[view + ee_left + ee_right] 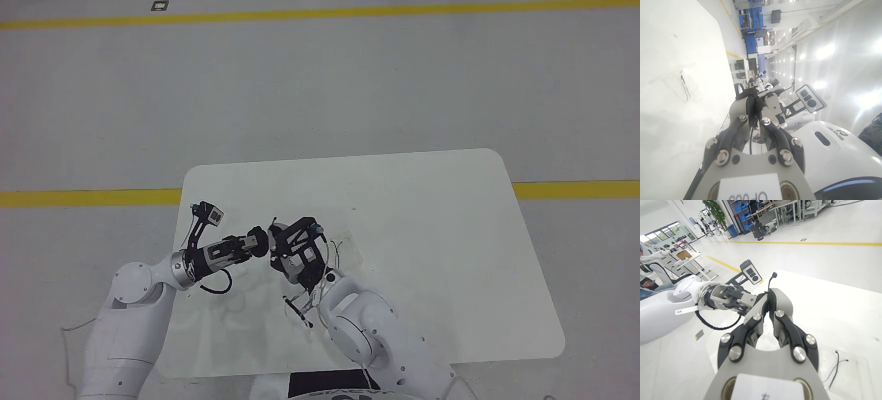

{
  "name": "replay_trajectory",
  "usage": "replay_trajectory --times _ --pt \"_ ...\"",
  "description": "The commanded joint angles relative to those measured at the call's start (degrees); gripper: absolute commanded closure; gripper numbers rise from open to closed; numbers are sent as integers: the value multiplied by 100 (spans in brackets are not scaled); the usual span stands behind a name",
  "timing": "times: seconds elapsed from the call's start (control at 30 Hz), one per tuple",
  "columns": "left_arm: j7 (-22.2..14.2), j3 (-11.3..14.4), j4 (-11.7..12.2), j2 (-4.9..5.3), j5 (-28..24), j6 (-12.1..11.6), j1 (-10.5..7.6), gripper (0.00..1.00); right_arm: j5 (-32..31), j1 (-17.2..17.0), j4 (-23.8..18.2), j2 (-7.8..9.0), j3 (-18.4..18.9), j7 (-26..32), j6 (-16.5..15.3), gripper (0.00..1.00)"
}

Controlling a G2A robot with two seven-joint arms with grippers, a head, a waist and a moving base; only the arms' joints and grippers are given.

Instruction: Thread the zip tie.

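A black zip tie (769, 283) stands up out of my right gripper (769, 296), which is shut on its strap; the tie's square head (774, 274) is at the top end. My left gripper (751, 96) meets the right one tip to tip above the table's left half, its pads pressed together on a thin black strap (751, 132) that runs back between the fingers. In the top view the left gripper (261, 240) and right gripper (281, 241) touch over the table (430, 250).
A clear flat tray (668, 83) (857, 361) lies on the table beside the right arm, with spare black zip ties (685, 87) (836, 364) in it. A dark cable hangs from the right arm near the front edge. The table's right half is bare.
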Motion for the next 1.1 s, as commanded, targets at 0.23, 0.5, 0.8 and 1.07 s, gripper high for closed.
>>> replay_trajectory --times 0.23,0.5,0.8,1.07 --pt "0 0 0 0 0 0 0 100 30 -1 -21 11 8 1 16 71" --pt "0 0 0 0 0 0 0 100 -79 -40 -168 37 54 -11 56 76" --pt "0 0 0 0 0 0 0 100 -182 -120 -385 71 79 35 52 93" --pt "0 0 0 0 0 0 0 100 -128 -50 -291 64 44 43 52 100"
